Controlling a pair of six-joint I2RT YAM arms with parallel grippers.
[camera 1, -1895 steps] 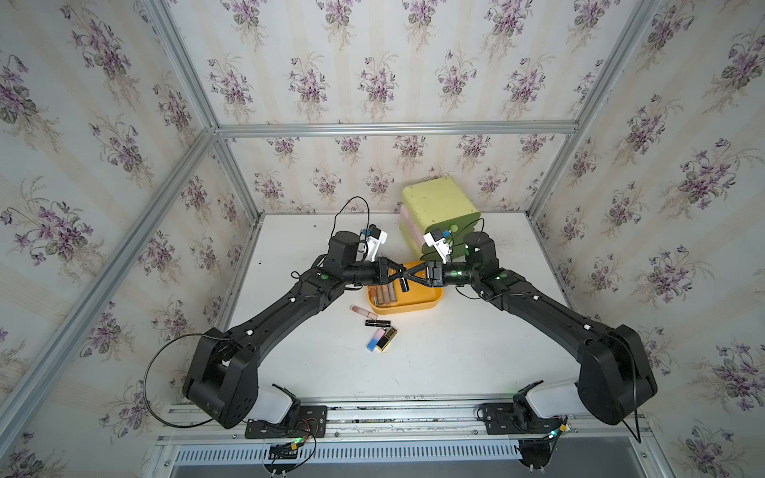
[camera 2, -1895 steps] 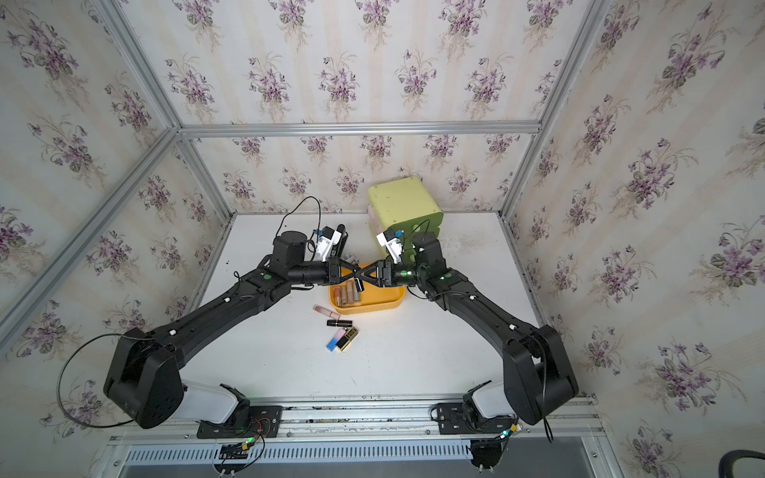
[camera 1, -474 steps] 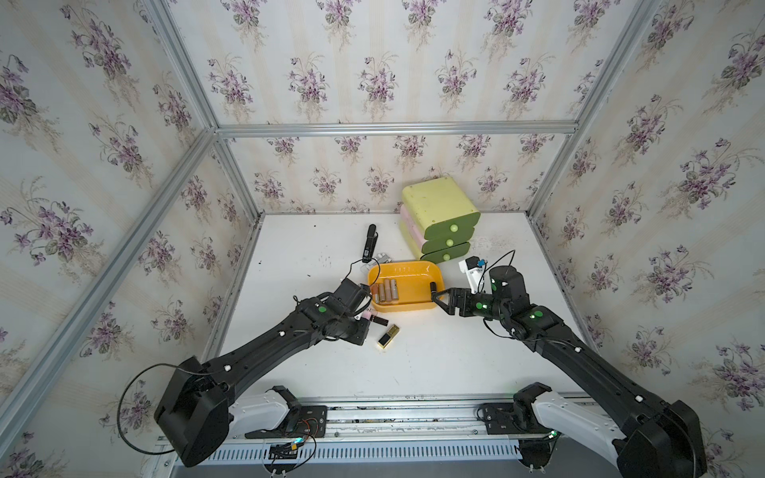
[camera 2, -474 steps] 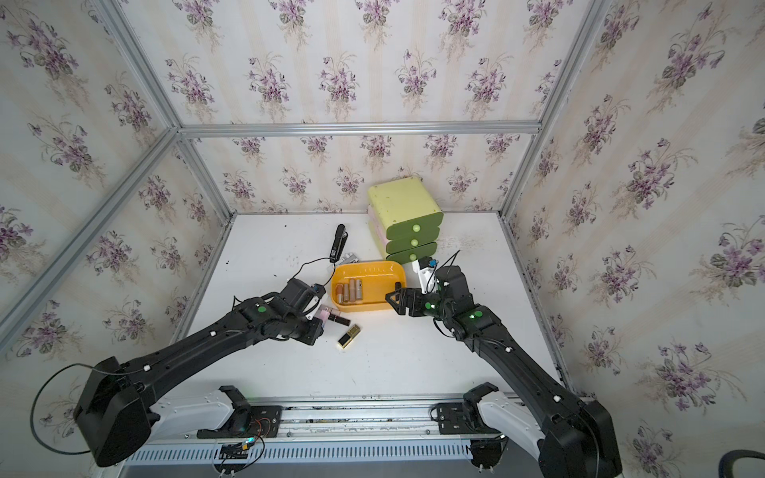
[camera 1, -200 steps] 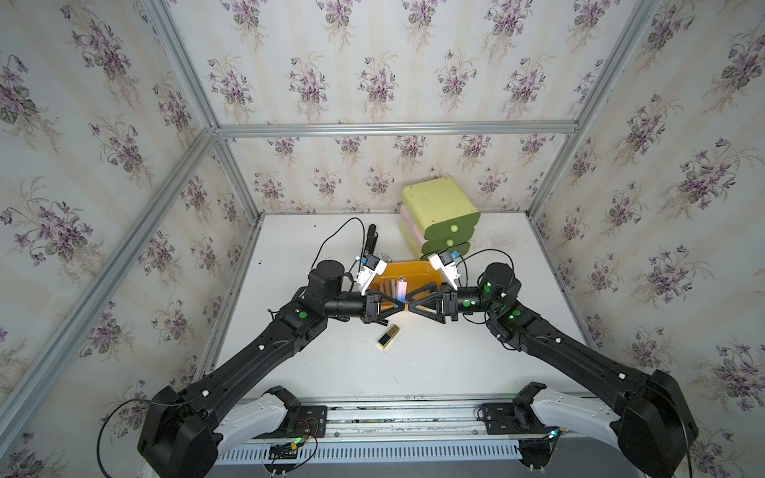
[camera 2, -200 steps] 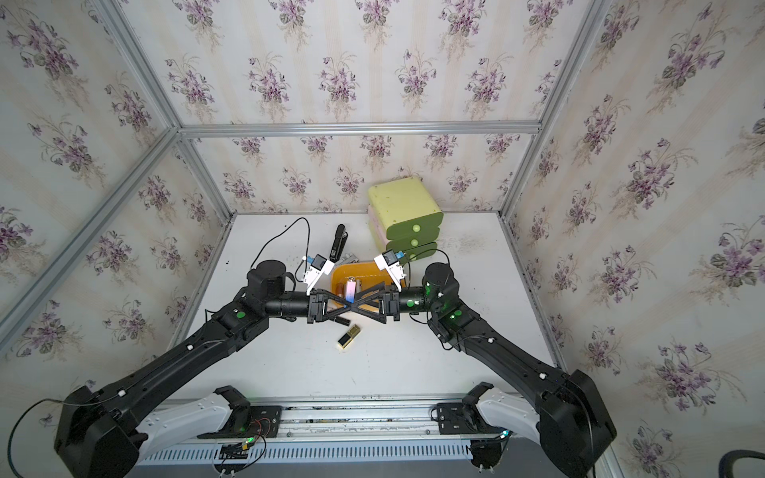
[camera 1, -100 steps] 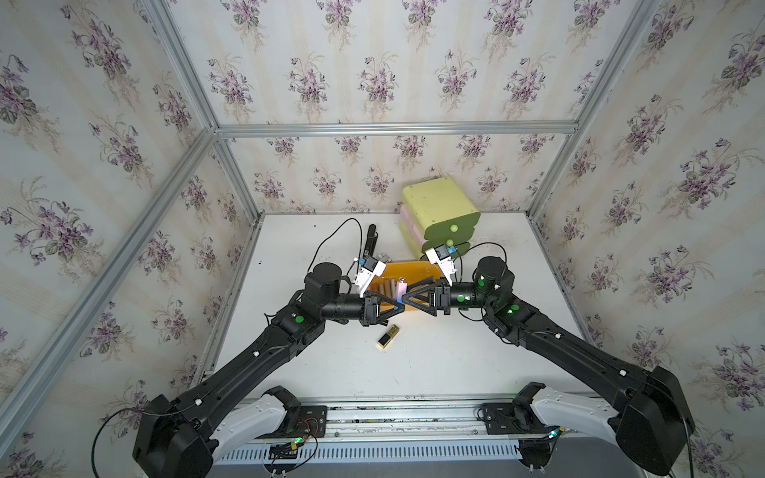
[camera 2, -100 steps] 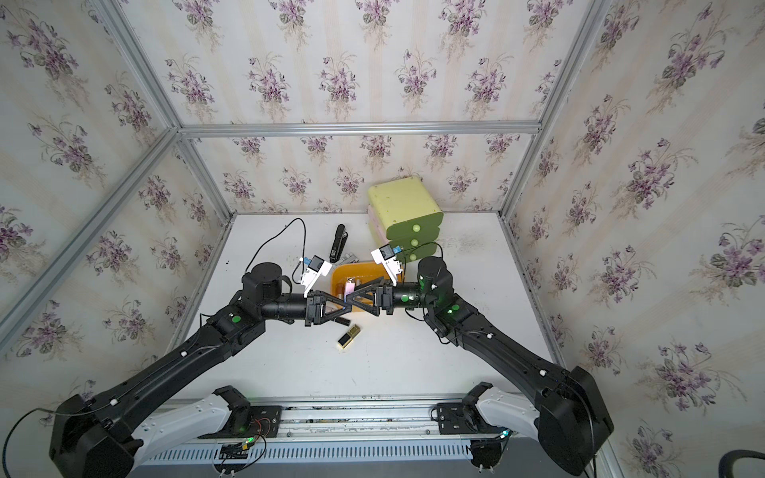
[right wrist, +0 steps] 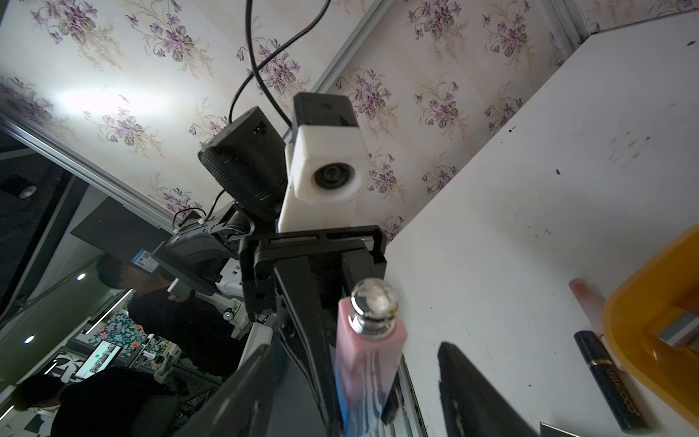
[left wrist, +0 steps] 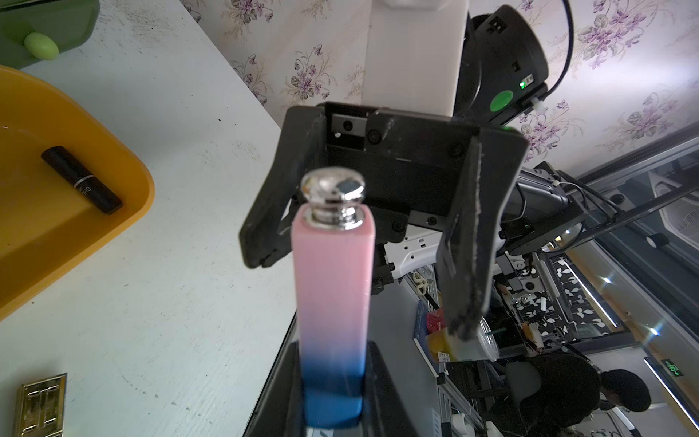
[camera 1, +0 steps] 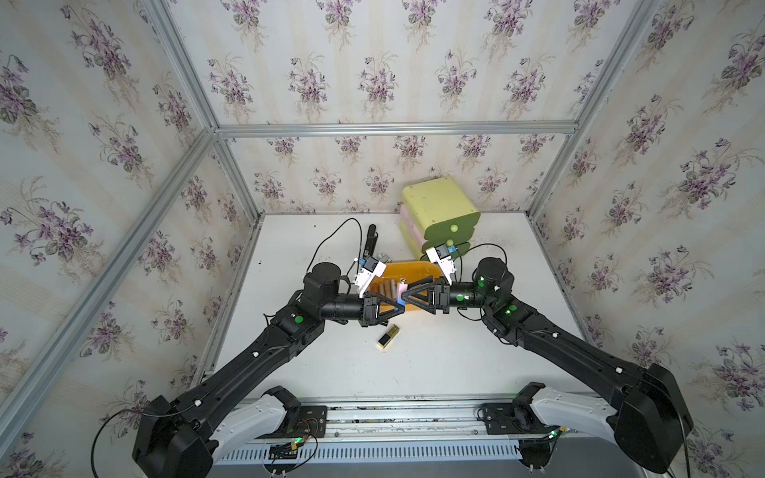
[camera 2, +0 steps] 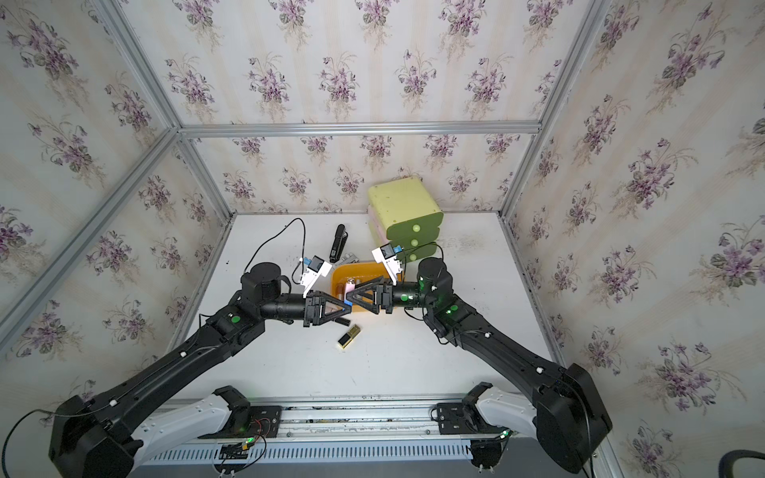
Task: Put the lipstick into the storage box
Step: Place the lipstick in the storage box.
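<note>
**Handover above the table's middle, by the box's near rim.** I am holding the lipstick (left wrist: 333,295) upright in the air. The left fingers (right wrist: 302,325) are clamped on its blue base, and its pink body and silver cap are pointing away from them. It is not yet in the box (camera 1: 410,264), which sits just behind it, toward the table's (camera 1: 434,364) far edge. The right fingers (left wrist: 469,242) are standing apart, one on each side of the pink body. As far as I can see, neither is touching it.

**Doing this step well.** I judge this to be a pass from left to right. I am aiming to centre the pink body between the right fingers and to close them squarely on its flat sides, clear of the rounded cap. The left fingers should let go only once the right grip is firm. The body looks smooth, so a skewed pinch could let it swivel or slip. A drop from here might miss the box.

**Change from earlier frames.** A couple of seconds back, the left fingers were down at the table in front of the box, on the lipstick, and the right arm was waiting beside the box's right end. Both arms are now raised, tip to tip. The right fingers are narrowing from a wider spread. The gold case (camera 1: 388,336) near the front edge is lying where it was, and the black tube (left wrist: 81,179) is lying in the box.
</note>
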